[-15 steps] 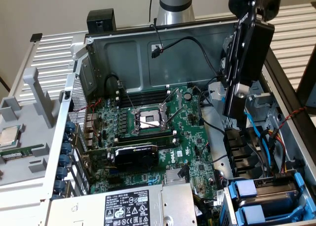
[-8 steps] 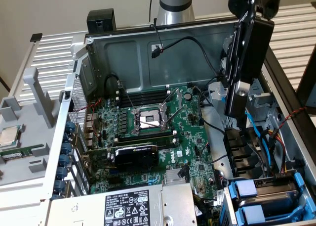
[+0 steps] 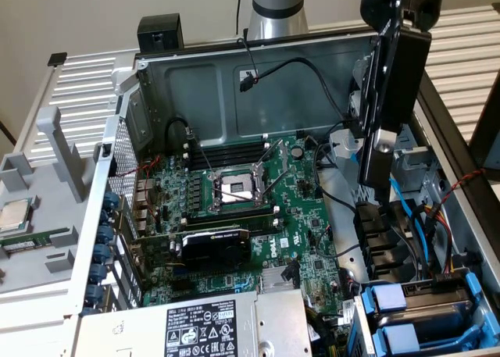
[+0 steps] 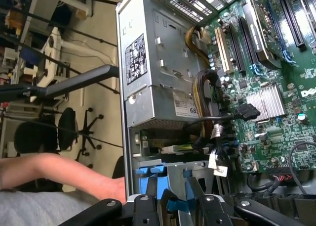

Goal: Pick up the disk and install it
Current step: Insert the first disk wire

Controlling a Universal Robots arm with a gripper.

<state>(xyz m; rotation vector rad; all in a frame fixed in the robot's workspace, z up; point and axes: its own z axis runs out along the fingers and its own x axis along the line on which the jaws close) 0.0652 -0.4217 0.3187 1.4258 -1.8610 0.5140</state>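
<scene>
Though most of it is cut off at the wrist view's bottom edge, the drive bay shows a blue edge between the fingers [image 4: 148, 211], which look empty. Upper right of the exterior view: gripper [image 3: 375, 173] hangs dark, edge-on, long axis vertical, above the drive bay [image 3: 426, 318].

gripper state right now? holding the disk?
Gripper: fingers apart, not holding the disk.
</scene>
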